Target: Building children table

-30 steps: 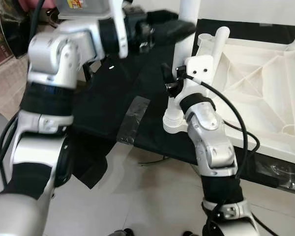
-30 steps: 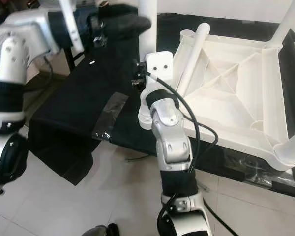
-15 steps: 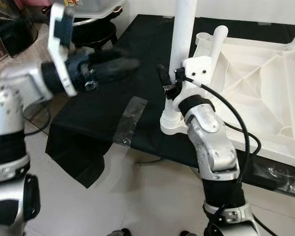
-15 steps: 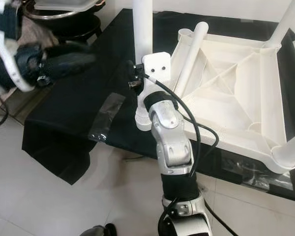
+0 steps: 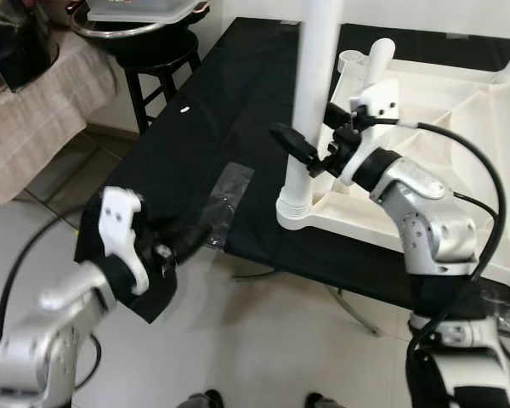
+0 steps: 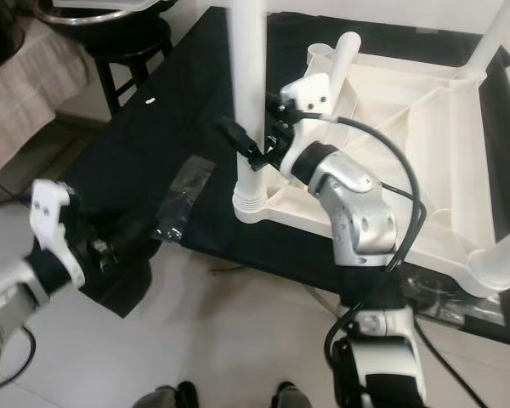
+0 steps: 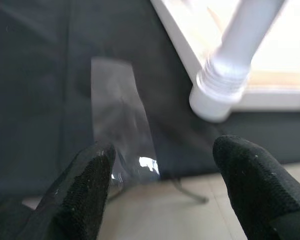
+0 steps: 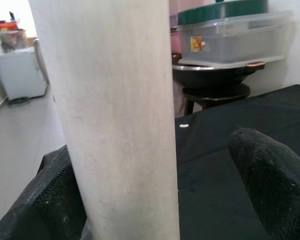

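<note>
The white children's table (image 5: 463, 115) lies upside down on a black cloth (image 5: 229, 110). One white leg (image 5: 316, 68) stands upright in its near-left corner socket (image 5: 296, 212). My right gripper (image 5: 304, 146) is open around this leg at mid height; the leg (image 8: 115, 115) runs between the fingers (image 8: 270, 175), with a gap on one side. A loose white leg (image 5: 376, 66) lies on the table's underside. My left gripper (image 5: 180, 244) is open and holds nothing, low at the cloth's front edge, looking at the leg's base (image 7: 220, 92).
A patch of clear tape (image 5: 225, 195) is stuck on the cloth near its front edge. A black stool (image 5: 157, 59) with a pan and a plastic box stands at the back left. Other fitted legs (image 6: 503, 259) rise at the table's right corners. Tiled floor (image 5: 263, 340) lies below.
My left arm has swung down from beside the leg's top to the cloth's front edge. My right wrist has turned, its fingers now reaching around the upright leg.
</note>
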